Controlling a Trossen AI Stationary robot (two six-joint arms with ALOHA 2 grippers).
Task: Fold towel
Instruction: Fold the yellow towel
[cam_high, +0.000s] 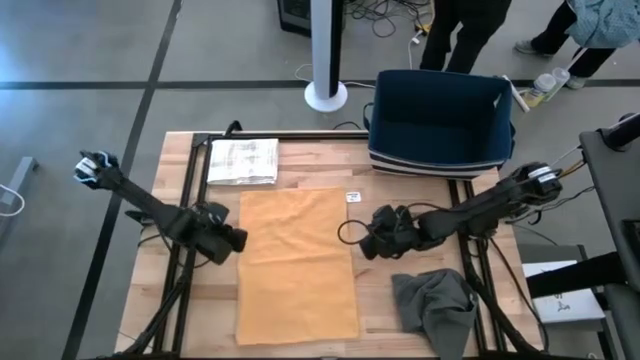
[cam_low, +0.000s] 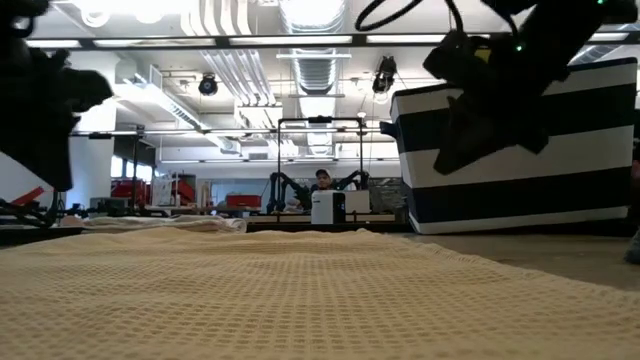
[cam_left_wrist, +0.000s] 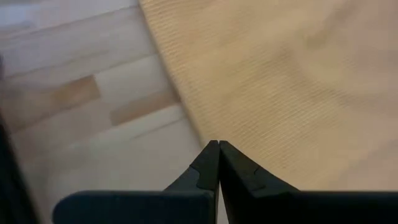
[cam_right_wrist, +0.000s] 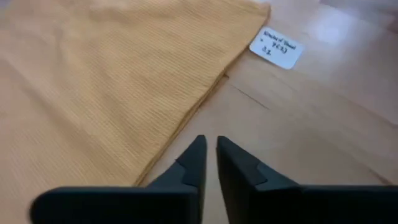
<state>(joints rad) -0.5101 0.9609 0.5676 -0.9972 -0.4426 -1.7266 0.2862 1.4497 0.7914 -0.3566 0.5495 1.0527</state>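
Towel (cam_high: 296, 262) lies flat, unfolded, between both grippers: left gripper (cam_left_wrist: 218, 146) jaws closed empty, right gripper (cam_right_wrist: 209, 144) jaws narrowly parted; gripping edges comes next.

A navy striped bin (cam_high: 440, 125), grey cloth (cam_high: 435, 305), folded white cloth (cam_high: 243, 161) and paper tag (cam_high: 353, 197).

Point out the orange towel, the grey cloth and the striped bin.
orange towel (cam_high: 295, 262): high view, middle of the flat sheet.
grey cloth (cam_high: 435, 305): high view, centre of the crumpled heap.
striped bin (cam_high: 440, 155): high view, its near wall.
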